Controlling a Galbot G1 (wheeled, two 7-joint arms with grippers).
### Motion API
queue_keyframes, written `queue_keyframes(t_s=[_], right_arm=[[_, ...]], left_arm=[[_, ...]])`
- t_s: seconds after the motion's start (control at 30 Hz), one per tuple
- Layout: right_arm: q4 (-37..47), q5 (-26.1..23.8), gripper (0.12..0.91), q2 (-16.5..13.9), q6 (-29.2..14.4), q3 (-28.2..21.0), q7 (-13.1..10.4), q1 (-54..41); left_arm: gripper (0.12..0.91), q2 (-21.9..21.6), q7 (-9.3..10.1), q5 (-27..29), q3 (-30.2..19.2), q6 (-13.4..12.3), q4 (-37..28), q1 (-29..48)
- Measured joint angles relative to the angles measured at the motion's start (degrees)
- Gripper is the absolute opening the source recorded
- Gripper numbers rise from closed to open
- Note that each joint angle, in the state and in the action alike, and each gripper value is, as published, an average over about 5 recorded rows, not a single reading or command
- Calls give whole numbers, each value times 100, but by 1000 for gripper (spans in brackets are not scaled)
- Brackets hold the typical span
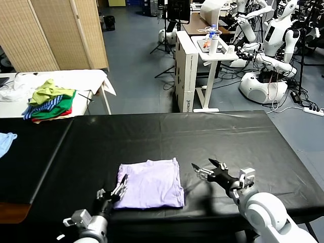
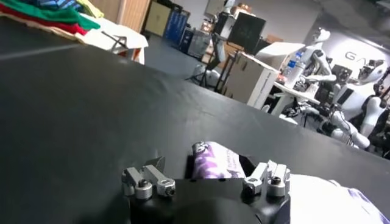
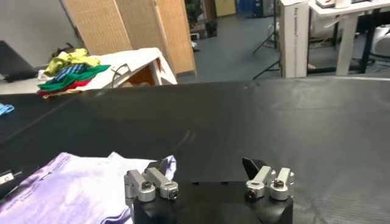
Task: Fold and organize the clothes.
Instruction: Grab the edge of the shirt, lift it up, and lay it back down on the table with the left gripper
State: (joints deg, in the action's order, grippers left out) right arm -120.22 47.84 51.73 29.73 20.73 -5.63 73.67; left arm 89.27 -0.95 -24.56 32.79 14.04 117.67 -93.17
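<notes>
The clothes are one pale lavender T-shirt [image 1: 152, 183], folded into a rough square and lying flat on the black table [image 1: 167, 136] near its front edge. My left gripper [image 1: 120, 188] sits low at the shirt's front left corner. In the left wrist view a raised fold of the shirt with its purple print [image 2: 214, 159] lies between the wide-spread jaws of the left gripper [image 2: 204, 167], touching neither finger. My right gripper [image 1: 203, 166] hovers open just right of the shirt. A shirt corner [image 3: 169, 164] pokes up beside one finger of the right gripper [image 3: 207, 165]; nothing is held.
A pile of green, yellow, striped and red clothes [image 1: 50, 101] lies on a white side table at the far left. A light blue garment [image 1: 6, 142] rests at the left edge. Beyond the table stand a white cart [image 1: 210, 55] and other robots [image 1: 273, 45].
</notes>
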Motion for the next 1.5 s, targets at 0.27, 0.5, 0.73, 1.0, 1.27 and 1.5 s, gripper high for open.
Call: queue_keyframes(t_s=[0.27,0.5,0.73,1.0,1.27,1.5], right_arm=[[0,-26,907,38,0,63,1,45],[-9,-34,907,42,0,139,5,80],[-77,-119,907,39,-33,326,-20,256],[-78,-210,907,81,-74,582,-21,524],[-41,-317,907,157,-81,710,-21,659],[16,-338,907,241,-85,700,-15,660]], left_arm=[[549,82,-66,-105,-1,-54,-70,-68],[225,153,-82,-300,0,-28,-76,-51],[165,57,-78,68,84,0,-92,35],[165,-538,-75,612,354,-68,53,15],[165,-1649,-98,681,1000,-90,224,-199],[165,-2600,-137,528,1955,-229,360,-691]])
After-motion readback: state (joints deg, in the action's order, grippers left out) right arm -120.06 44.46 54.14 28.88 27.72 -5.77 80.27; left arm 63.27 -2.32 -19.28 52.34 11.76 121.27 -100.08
